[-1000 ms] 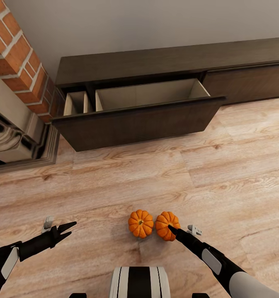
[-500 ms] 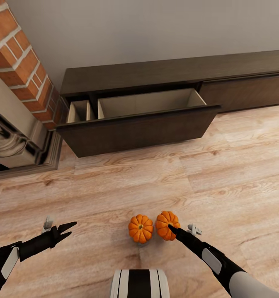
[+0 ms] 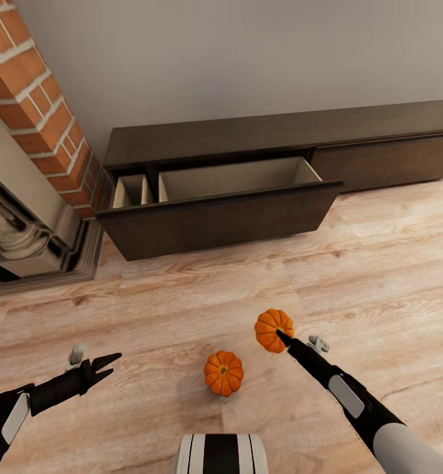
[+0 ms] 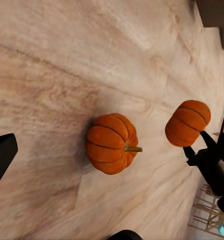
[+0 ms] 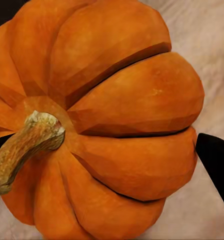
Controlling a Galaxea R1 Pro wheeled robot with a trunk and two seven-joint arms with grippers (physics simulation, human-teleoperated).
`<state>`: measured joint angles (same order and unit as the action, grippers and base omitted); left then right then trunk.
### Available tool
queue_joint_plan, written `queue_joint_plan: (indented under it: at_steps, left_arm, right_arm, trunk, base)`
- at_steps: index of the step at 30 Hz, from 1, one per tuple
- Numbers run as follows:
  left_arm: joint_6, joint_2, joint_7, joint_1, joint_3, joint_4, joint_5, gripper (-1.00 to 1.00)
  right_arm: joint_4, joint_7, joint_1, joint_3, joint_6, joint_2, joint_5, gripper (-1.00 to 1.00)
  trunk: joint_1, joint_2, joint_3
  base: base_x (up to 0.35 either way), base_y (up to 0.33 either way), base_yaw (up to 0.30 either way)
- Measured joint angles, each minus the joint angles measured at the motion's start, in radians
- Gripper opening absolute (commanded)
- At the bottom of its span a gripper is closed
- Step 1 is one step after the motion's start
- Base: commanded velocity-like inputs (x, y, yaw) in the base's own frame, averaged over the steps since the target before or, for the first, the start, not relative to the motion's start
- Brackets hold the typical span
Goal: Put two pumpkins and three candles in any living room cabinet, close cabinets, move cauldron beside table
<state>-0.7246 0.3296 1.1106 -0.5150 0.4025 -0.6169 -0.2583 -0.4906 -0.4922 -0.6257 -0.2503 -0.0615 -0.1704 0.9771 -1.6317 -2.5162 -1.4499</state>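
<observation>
In the head view, one orange pumpkin (image 3: 272, 329) hangs above the wood floor with my right gripper (image 3: 282, 337) shut on it. The right wrist view shows this pumpkin (image 5: 112, 125) close up, stem included, with a black fingertip (image 5: 217, 160) against its side. The other pumpkin (image 3: 223, 372) sits on the floor just in front of my base; the left wrist view shows it (image 4: 111, 143) beside the lifted one (image 4: 188, 123). My left gripper (image 3: 110, 367) hovers open and empty to the left. The dark-brown cabinet (image 3: 247, 131) stands along the wall, its left front (image 3: 221, 217) pulled out, beige inside showing nothing.
A brick fireplace (image 3: 30, 118) with a stepped dark surround stands at the left, beside the cabinet's open end. The cabinet's right front (image 3: 386, 161) is shut. Wood floor stretches between me and the cabinet. My base (image 3: 221, 454) shows at the bottom edge.
My right gripper has lifted its pumpkin off the floor, up and away from the other pumpkin. The whole view has shifted, so the camera moved. The left arm holds still.
</observation>
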Motion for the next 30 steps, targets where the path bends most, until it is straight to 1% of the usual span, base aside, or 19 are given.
queue_joint_plan:
  at_steps: [2,4,6,7,8,9,10,12,13,15,17,18,19,20,22,25,30]
  left_arm:
    - [0.0,0.0,-0.001,0.0,0.0,0.0,0.001,1.0]
    - [0.0,0.0,-0.001,0.0,-0.001,0.0,0.002,1.0]
    - [0.0,0.0,0.0,0.0,-0.001,0.001,0.003,1.0]
    - [0.0,0.0,0.0,0.0,-0.001,0.001,0.003,1.0]
    - [0.0,0.0,0.0,0.0,-0.001,0.001,0.003,1.0]
    - [0.0,0.0,-0.001,0.0,-0.001,0.001,0.003,1.0]
    - [0.0,0.0,-0.002,0.0,-0.001,0.001,0.004,1.0]
    - [0.0,0.0,-0.004,0.0,-0.001,0.002,0.004,1.0]
    - [0.0,0.0,-0.005,0.0,-0.001,0.002,0.004,1.0]
    - [0.0,0.0,-0.007,0.0,-0.001,0.004,0.005,1.0]
    - [0.0,0.0,-0.008,0.0,-0.002,0.006,0.006,1.0]
    - [0.0,0.0,-0.008,0.0,-0.002,0.006,0.006,1.0]
    - [0.0,0.0,-0.007,0.0,-0.001,0.007,0.006,1.0]
    - [0.0,0.0,-0.008,0.0,-0.001,0.007,0.006,1.0]
    - [0.0,-0.001,-0.009,0.0,0.0,0.007,0.006,1.0]
    - [0.0,-0.001,-0.011,0.0,-0.001,0.01,0.006,1.0]
    - [0.004,-0.007,-0.02,0.0,-0.001,0.012,0.011,1.0]
  right_arm:
    - [-0.006,-0.004,0.0,0.001,-0.019,-0.015,0.016,-1.0]
    - [-0.01,-0.031,0.0,0.0,-0.044,-0.024,0.044,-1.0]
    - [-0.011,-0.093,0.0,-0.002,-0.077,-0.03,0.06,-1.0]
    - [-0.011,-0.114,0.0,-0.001,-0.086,-0.033,0.062,-1.0]
    - [-0.012,-0.152,0.0,-0.002,-0.104,-0.037,0.066,-1.0]
    - [-0.012,-0.206,0.001,-0.002,-0.129,-0.043,0.07,-1.0]
    - [-0.012,-0.241,0.002,-0.001,-0.145,-0.052,0.073,-1.0]
    - [-0.011,-0.293,0.003,0.0,-0.184,-0.069,0.092,-1.0]
    - [-0.01,-0.305,0.003,0.001,-0.196,-0.074,0.101,-1.0]
    - [-0.011,-0.35,0.004,0.001,-0.266,-0.093,0.152,-1.0]
    - [-0.01,-0.387,0.005,0.001,-0.346,-0.118,0.2,-1.0]
    - [-0.01,-0.399,0.005,0.002,-0.382,-0.133,0.221,-1.0]
    - [-0.01,-0.41,0.005,0.001,-0.428,-0.156,0.242,-1.0]
    - [-0.011,-0.416,0.005,0.004,-0.456,-0.169,0.256,-1.0]
    - [-0.012,-0.421,0.005,0.001,-0.498,-0.188,0.263,-1.0]
    - [-0.003,-0.425,0.005,-0.001,-0.525,-0.199,0.267,-1.0]
    - [-0.008,-0.439,0.005,-0.001,-0.541,-0.204,0.268,-1.0]
  trunk:
    - [0.001,0.0,0.008]
    - [0.002,0.001,0.016]
    - [0.003,0.001,0.023]
    - [0.003,0.002,0.027]
    - [0.004,0.002,0.031]
    - [0.004,0.002,0.035]
    - [0.005,0.002,0.039]
    - [0.005,0.003,0.046]
    - [0.006,0.003,0.05]
    - [0.007,0.003,0.058]
    - [0.008,0.004,0.066]
    - [0.008,0.004,0.07]
    - [0.009,0.004,0.073]
    - [0.009,0.005,0.077]
    - [0.01,0.005,0.085]
    - [0.011,0.006,0.097]
    - [0.013,0.007,0.116]
  base:
    - [0.0,0.0,0.0]
    - [0.0,0.0,0.0]
    - [0.0,0.0,0.0]
    - [0.0,0.0,0.0]
    - [0.0,0.0,0.0]
    - [0.0,0.0,0.0]
    - [0.0,0.0,0.0]
    - [0.0,0.0,0.0]
    - [0.0,0.0,0.0]
    - [0.0,0.0,0.0]
    - [0.0,0.0,0.0]
    - [0.0,0.0,0.0]
    - [0.0,0.0,0.0]
    - [0.0,0.0,0.0]
    - [0.0,0.0,0.0]
    - [0.0,0.0,0.0]
    - [0.0,0.0,0.0]
